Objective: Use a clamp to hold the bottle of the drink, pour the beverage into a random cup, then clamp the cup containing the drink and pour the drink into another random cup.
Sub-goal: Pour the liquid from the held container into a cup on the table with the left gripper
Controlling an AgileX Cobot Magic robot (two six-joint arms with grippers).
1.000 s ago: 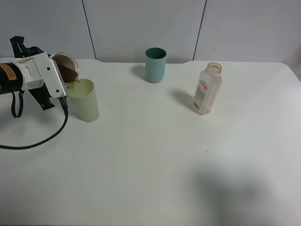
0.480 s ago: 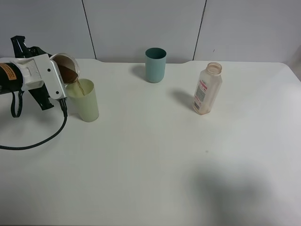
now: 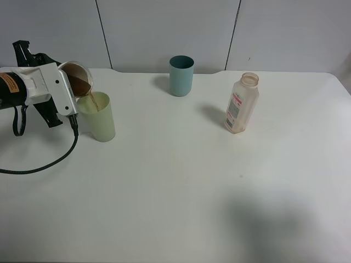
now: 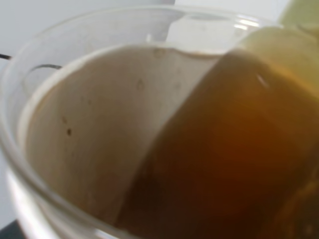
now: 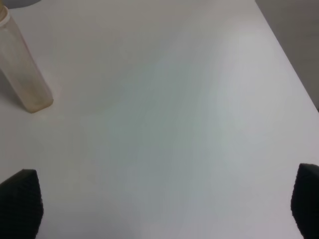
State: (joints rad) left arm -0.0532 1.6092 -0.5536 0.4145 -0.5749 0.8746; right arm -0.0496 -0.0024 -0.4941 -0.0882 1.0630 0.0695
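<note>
Second pour under way. Left gripper (image 3: 70, 97) clenched on the clear glass cup of brown drink (image 3: 77, 80), tipped with its lip over the pale yellow-green plastic cup (image 3: 97, 116) at the table's left; thin brown stream (image 3: 94, 101) falling inside. Best done slowly: lip centred over the mouth, tilt raised gradually, no contact with the rim lest the light cup topple. Right gripper (image 5: 159, 209) spread wide, empty, hanging above the white table (image 5: 174, 99). Emptied translucent plastic bottle (image 3: 241, 103) upright at right; teal cup (image 3: 181, 75) behind, untouched.
</note>
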